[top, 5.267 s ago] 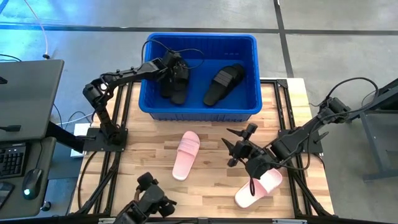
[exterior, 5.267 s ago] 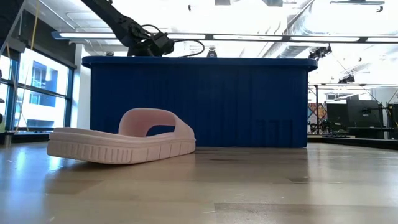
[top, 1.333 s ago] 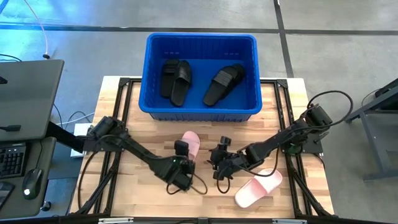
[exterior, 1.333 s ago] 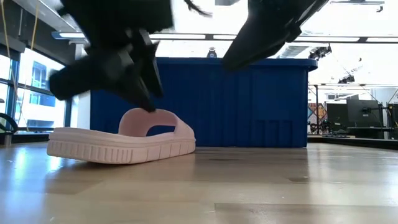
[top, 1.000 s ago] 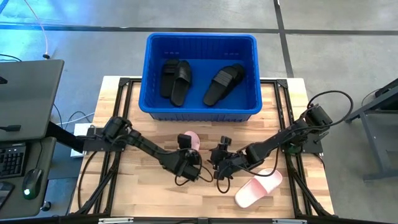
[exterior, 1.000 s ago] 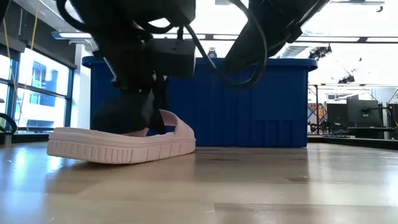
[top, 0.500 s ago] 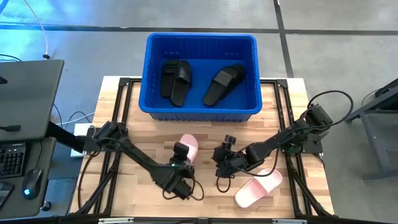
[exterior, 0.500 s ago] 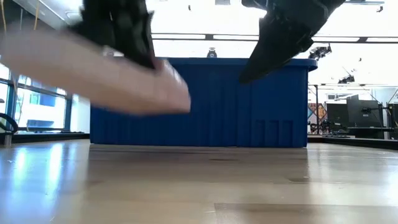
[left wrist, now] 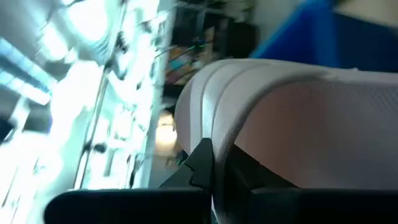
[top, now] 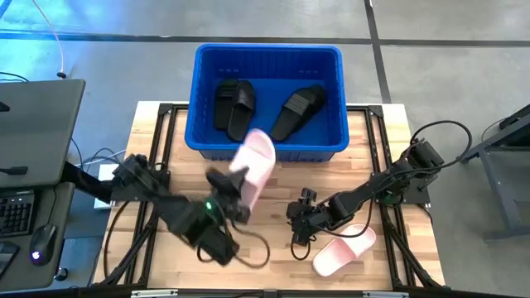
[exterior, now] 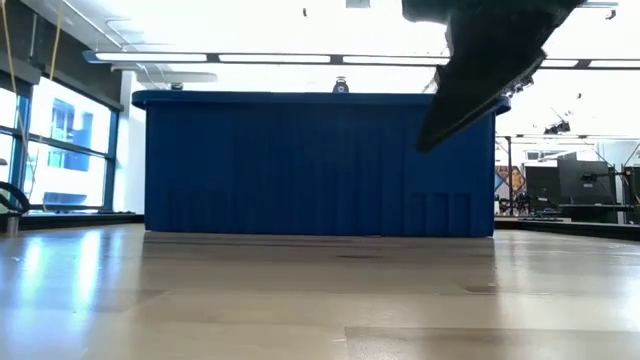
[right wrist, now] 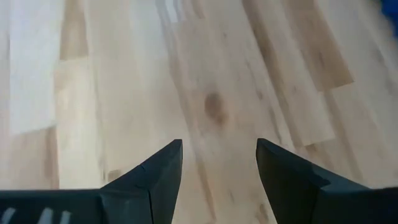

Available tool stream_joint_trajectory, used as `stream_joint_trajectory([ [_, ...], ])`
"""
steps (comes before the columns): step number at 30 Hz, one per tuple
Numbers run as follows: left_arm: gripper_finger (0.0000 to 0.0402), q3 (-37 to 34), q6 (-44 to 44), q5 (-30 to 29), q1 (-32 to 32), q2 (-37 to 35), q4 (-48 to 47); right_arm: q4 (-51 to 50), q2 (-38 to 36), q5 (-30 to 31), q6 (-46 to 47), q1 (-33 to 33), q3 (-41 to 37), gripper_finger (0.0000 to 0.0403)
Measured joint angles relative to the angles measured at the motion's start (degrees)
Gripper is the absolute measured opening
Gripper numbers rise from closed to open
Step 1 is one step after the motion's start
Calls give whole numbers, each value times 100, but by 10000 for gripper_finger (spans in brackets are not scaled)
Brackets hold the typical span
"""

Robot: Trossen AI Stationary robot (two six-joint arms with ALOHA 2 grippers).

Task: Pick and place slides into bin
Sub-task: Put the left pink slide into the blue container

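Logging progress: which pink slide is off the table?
The pink slide gripped by the left pincer, raised near the bin; the other pink slide lies on the table.

Ribbed blue plastic bin (top: 267,56), glossy wood table (top: 273,236), matt textured pink slide (top: 252,165)

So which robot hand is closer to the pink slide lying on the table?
Right. The right gripper hovers open just beside the pink slide on the table; the left gripper is farther off, near the blue bin, holding the other pink slide.

no text, label, brand, number or sign could be read in any view; the bin (top: 267,99), the slides (top: 252,165) and the tabletop (top: 273,207) showed no legible marking.
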Motion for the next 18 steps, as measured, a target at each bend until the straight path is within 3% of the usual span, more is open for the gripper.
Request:
stream_joint_trajectory([
  [4, 4, 321, 432, -68, 604, -288, 6, 1, 0, -14, -22, 38, 3, 197],
  [12, 3, 306, 2018, 994, 2287, -267, 271, -27, -134, 257, -461, 68, 407, 197],
  [15, 3, 283, 3230, 1860, 2851, -180, 1069, -56, -182, 509, -739, 121, 508, 197],
  [18, 2, 212, 5044, 3379, 3298, -146, 2697, -191, -188, 668, -931, 164, 531, 197],
])
